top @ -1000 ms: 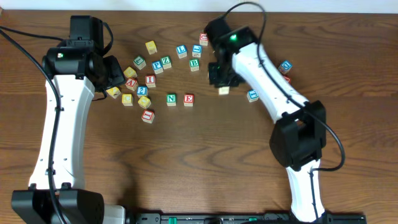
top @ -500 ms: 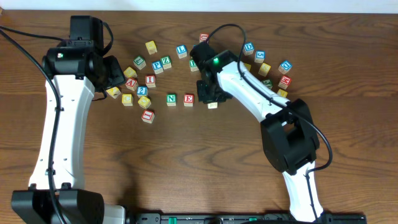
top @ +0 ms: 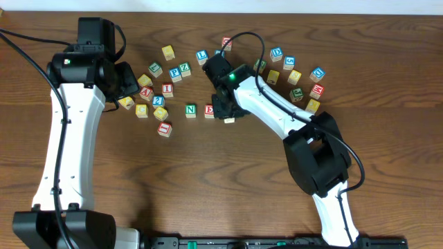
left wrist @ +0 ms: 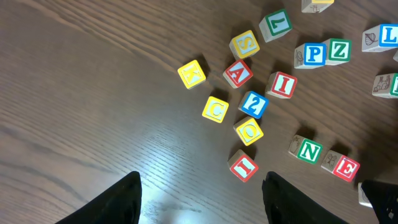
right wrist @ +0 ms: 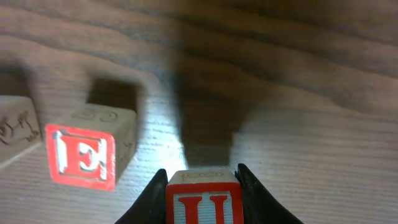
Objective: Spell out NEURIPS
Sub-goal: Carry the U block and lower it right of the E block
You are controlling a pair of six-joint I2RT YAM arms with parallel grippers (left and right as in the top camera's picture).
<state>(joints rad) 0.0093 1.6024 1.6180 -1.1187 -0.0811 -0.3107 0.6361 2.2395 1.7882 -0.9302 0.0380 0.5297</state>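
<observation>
Jaws on the right gripper (top: 223, 108) are drawn in on the red U cube (top: 229, 120), a pale corner of which peeps out on its near side in the overhead view; the gripper hangs over the middle of the table (top: 228, 180), just right of the red E cube (top: 209, 111), which sits side by side with the green N cube (top: 191, 110) on its left. Further left, the left gripper (top: 129, 81) hovers at the edge of a loose cluster that includes a red I cube (top: 167, 89) and, farther back, the blue P cube (top: 174, 71). From the left wrist, the left gripper (left wrist: 202, 180) stands wide apart with only bare table (left wrist: 81, 106) between its fingers (left wrist: 124, 199), gripping nothing; beyond lie the green N cube (left wrist: 306, 150) and red E cube (left wrist: 341, 167) in a row with a gap between them, the red I cube (left wrist: 281, 84), a second, tilted I cube (left wrist: 244, 165), the blue P cube (left wrist: 311, 55) beside a green Z cube (left wrist: 339, 50), and a yellow K cube (left wrist: 193, 74). From the right wrist, the right gripper (right wrist: 204, 190) clamps the red U cube (right wrist: 204, 204) between both fingers (right wrist: 152, 193), letter up; the red E cube (right wrist: 81, 155) rests to its left, apart from it, and a dark shadow falls on the wood beyond.
</observation>
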